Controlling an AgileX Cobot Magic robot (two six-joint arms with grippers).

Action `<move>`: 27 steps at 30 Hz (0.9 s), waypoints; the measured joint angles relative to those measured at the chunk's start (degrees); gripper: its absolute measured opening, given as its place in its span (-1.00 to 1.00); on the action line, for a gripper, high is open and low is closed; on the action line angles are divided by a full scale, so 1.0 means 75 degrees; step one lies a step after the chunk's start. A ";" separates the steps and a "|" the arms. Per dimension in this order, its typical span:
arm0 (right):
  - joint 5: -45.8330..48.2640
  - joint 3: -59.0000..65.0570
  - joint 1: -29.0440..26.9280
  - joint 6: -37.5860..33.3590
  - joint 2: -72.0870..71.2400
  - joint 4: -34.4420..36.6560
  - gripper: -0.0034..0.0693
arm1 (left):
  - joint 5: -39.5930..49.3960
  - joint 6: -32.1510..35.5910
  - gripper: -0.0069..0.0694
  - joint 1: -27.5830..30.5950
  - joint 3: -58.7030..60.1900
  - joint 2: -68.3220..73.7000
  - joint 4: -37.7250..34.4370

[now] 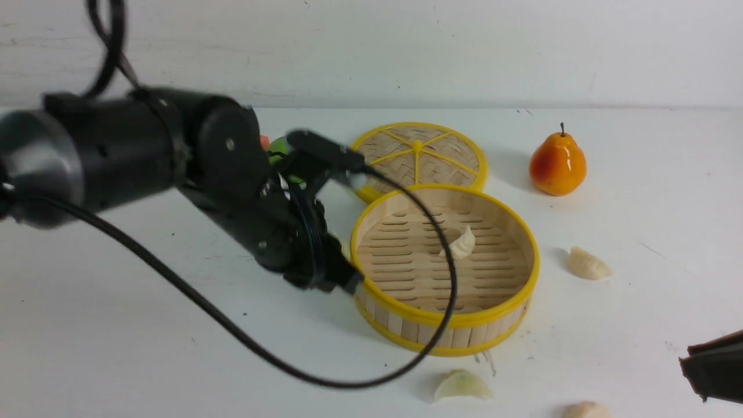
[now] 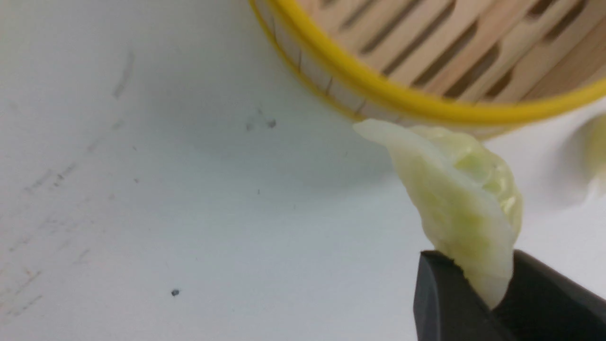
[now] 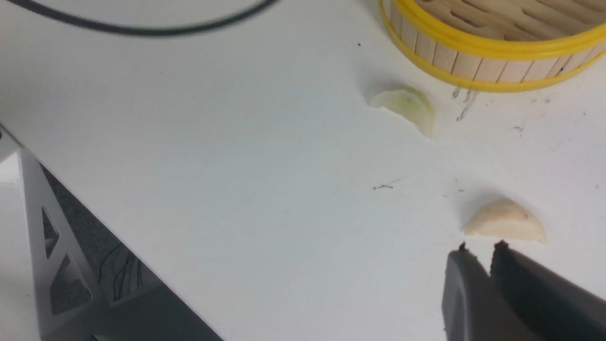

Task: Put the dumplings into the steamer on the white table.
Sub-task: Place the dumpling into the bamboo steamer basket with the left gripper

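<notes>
One pale green dumpling was gripped between the fingertips of the left gripper, near the left side of the steamer. A cream-white dumpling lay inside the steamer, on its slotted floor. Outside the steamer, three dumplings rested on the white table: a cream one to its right, a green-tinted one just in front of it, and another cream one farther forward and to the right. The right gripper held nothing; its tips stood slightly apart. The woven lid lay behind the steamer, and the pear stood behind it, to the right.
</notes>
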 joint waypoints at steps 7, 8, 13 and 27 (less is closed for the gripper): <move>-0.0061 0.0006 0.0000 0.0000 0.0000 0.0000 -0.67 | 0.1731 -0.1436 -0.50 -0.0029 -0.2429 0.0347 -0.0013; -0.0066 0.0006 0.0000 0.0000 0.0000 0.0000 -0.67 | 0.1971 -0.1565 -0.50 -0.0083 -0.2825 0.0565 0.0068; -0.0076 0.0006 0.0000 0.0000 0.0000 0.0000 -0.67 | 0.2406 -0.1988 -0.50 -0.0525 -0.4039 0.1720 0.0500; 0.0014 0.0006 0.0000 0.0000 0.0000 0.0000 -0.67 | 0.1826 -0.3448 -0.50 -0.0657 -0.5713 0.4527 0.0966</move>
